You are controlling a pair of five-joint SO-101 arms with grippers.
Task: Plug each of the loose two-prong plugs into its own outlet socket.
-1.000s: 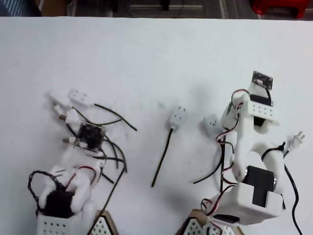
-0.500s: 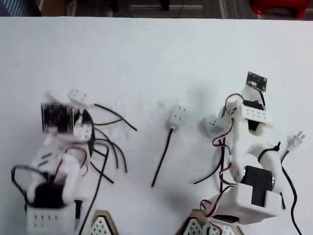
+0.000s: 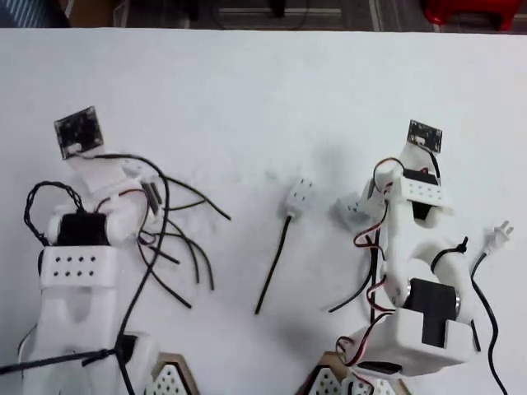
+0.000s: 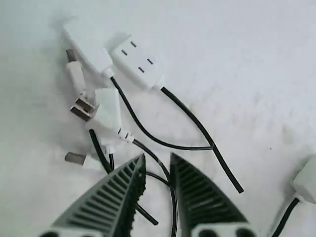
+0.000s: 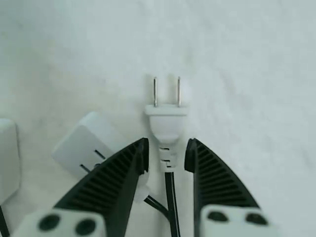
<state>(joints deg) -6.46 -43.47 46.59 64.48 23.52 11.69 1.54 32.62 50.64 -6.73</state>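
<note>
Left side of the table [image 3: 247, 82]: the left arm [image 3: 78, 247] sits over a tangle of white plugs and sockets. The high view hides most of the tangle, and only the black cables [image 3: 177, 247] show to the arm's right. The left wrist view shows a double socket [image 4: 138, 61] touching a white block [image 4: 86, 44] whose face is hard to read. Beside them lies a white plug [image 4: 107, 113] with 2 prongs, and a loose prong end [image 4: 75, 158] sits nearby. The tangle is too jumbled to count. The left gripper [image 4: 157, 170] hangs over the cables, its jaws a narrow slit apart, holding nothing.

Middle: the middle socket [image 3: 300, 194] lies alone, its black cable trailing toward the near side.

Right side: the right arm [image 3: 416, 247] covers its own gripper in the high view. A half-hidden socket [image 3: 352, 207] pokes out on the arm's left. In the right wrist view the right gripper [image 5: 166, 150] is open. Its fingers sit either side of the neck of a 2-prong plug [image 5: 166, 116], with gaps on both sides, so it is not clamped. The plug lies flat with its prongs pointing away from the gripper. A socket lies just beside the plug, partly behind 1 finger. A white piece [image 5: 7, 158] is cut off at the frame edge.

Far right: the far-right plug [image 3: 496, 237] lies well apart from the sockets, and its cable runs out of frame at the near edge.
</note>
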